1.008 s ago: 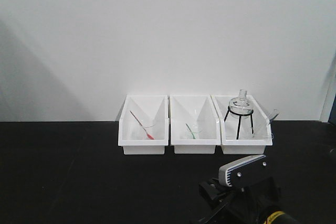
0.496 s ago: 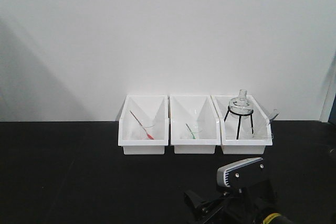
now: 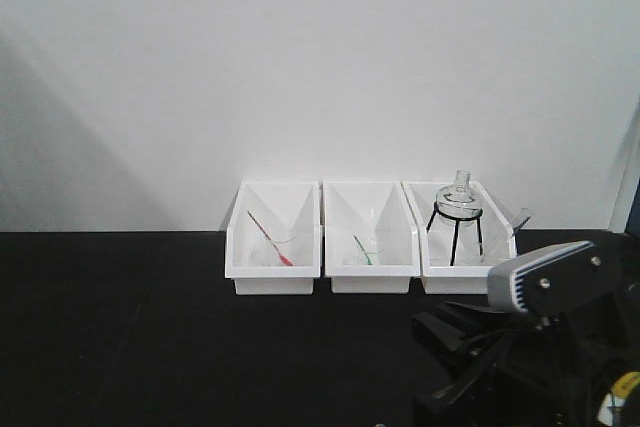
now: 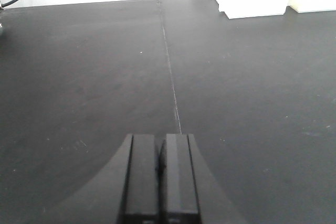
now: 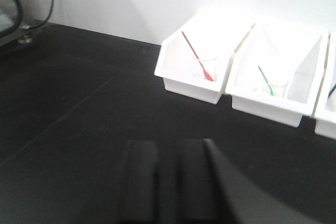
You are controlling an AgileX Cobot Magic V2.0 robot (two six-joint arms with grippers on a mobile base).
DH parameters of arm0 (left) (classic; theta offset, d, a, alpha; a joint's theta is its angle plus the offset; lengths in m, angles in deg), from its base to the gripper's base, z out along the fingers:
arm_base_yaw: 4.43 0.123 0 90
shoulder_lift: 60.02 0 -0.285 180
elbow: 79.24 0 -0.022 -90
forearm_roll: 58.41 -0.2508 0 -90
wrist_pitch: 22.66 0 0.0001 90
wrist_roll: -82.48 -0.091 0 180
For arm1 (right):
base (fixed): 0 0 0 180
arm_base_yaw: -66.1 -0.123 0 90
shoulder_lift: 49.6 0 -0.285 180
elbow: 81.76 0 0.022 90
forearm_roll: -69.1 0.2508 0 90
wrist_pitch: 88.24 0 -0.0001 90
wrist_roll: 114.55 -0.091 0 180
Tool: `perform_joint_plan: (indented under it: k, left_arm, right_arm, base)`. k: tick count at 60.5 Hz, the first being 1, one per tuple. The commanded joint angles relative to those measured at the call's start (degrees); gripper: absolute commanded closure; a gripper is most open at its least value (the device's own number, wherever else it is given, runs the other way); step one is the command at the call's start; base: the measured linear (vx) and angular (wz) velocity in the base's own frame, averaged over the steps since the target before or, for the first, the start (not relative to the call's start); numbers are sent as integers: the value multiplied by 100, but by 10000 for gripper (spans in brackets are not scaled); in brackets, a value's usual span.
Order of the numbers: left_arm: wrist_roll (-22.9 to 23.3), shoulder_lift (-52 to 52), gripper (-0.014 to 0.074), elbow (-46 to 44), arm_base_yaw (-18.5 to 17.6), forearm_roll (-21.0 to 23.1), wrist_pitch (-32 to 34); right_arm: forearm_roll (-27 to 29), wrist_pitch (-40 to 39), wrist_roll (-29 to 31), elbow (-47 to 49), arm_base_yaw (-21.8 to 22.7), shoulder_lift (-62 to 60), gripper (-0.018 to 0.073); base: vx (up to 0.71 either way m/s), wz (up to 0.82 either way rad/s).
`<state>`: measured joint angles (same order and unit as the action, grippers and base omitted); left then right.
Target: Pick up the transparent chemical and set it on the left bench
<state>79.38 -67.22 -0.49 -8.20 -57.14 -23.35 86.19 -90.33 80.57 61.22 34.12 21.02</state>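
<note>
Front-facing view shows your right tool (image 5: 170, 182), nearly closed and empty, has swung rightward.

No readable text, labels, brands or numbers in any view: white bins (image 3: 325, 247), black bench (image 3: 150, 327) and glassware all unmarked.

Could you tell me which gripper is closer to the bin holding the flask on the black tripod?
The right. The right gripper hangs well short of the bin row, but on that bin's side. The left gripper sits over bare bench, bins far ahead.
</note>
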Motion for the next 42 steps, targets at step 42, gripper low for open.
perform_joint_plan:
  k: [42]
  left_arm:
    - [45, 110, 600, 93, -10, 4, 449]
  right_arm:
    - [33, -112, 441, 123, 21, -1290, 567]
  base:
    - [0, 0]
